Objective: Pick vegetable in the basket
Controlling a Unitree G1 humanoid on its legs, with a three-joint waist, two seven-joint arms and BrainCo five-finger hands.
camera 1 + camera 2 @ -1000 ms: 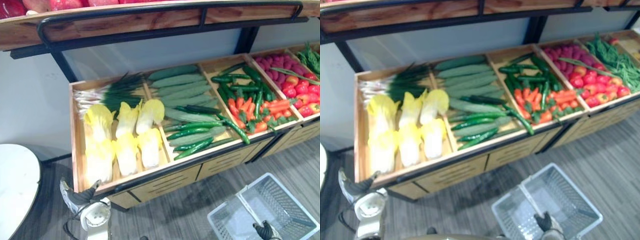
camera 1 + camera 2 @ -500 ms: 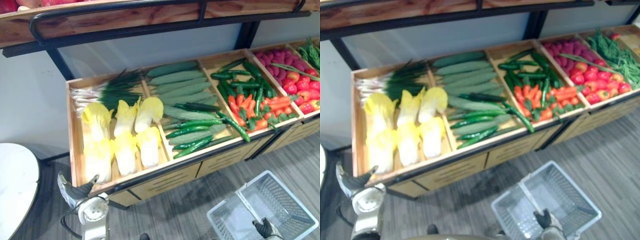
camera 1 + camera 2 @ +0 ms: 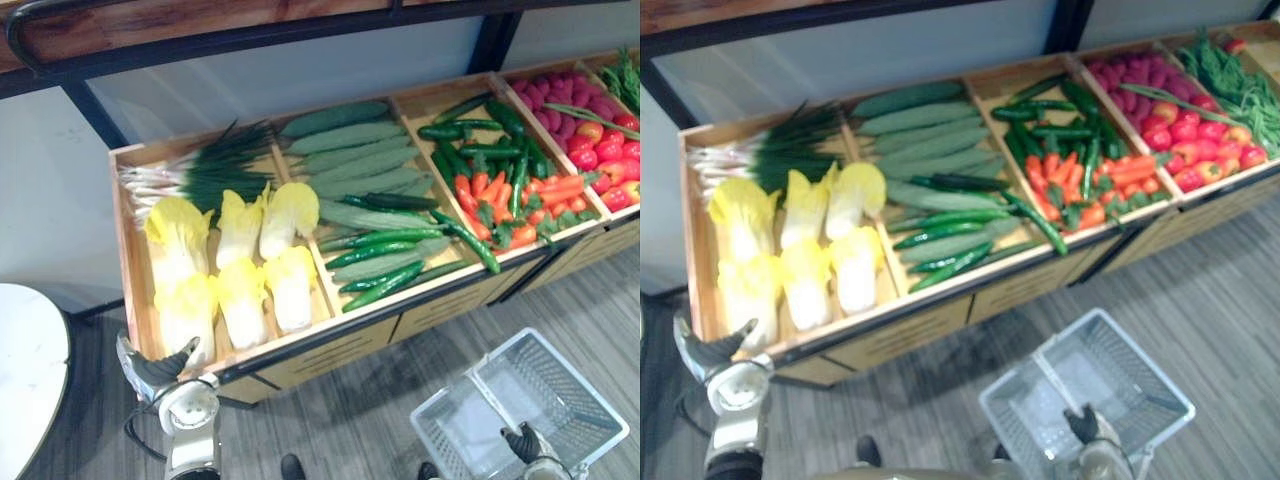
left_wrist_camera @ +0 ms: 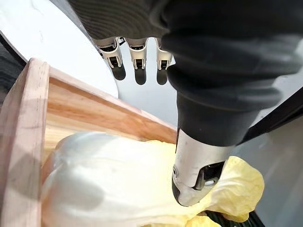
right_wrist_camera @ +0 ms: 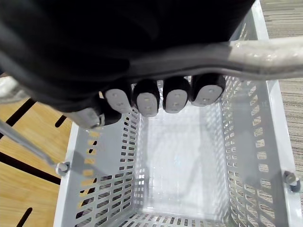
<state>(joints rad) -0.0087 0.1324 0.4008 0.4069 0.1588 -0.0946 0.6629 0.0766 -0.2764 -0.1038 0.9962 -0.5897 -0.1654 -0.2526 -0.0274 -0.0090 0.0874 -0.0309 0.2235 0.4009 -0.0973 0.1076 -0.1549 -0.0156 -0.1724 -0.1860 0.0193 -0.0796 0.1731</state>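
Note:
Several pale yellow cabbages lie in the left wooden crate of the vegetable stand. My left hand hovers at that crate's near-left corner with straight fingers, just above one cabbage and not touching it. The left wrist view shows this left hand open. Low on the right hangs a grey plastic basket with nothing in it. My right hand holds it, fingers curled round its handle.
Green onions lie behind the cabbages. Cucumbers fill the middle crate; green peppers, orange carrots and red vegetables follow to the right. A round white table stands at the left. Grey floor lies before the stand.
The camera has moved: the stand sits higher and further left in the picture and the upper shelf has mostly left it. Both hands keep their places by the crate corner and basket.

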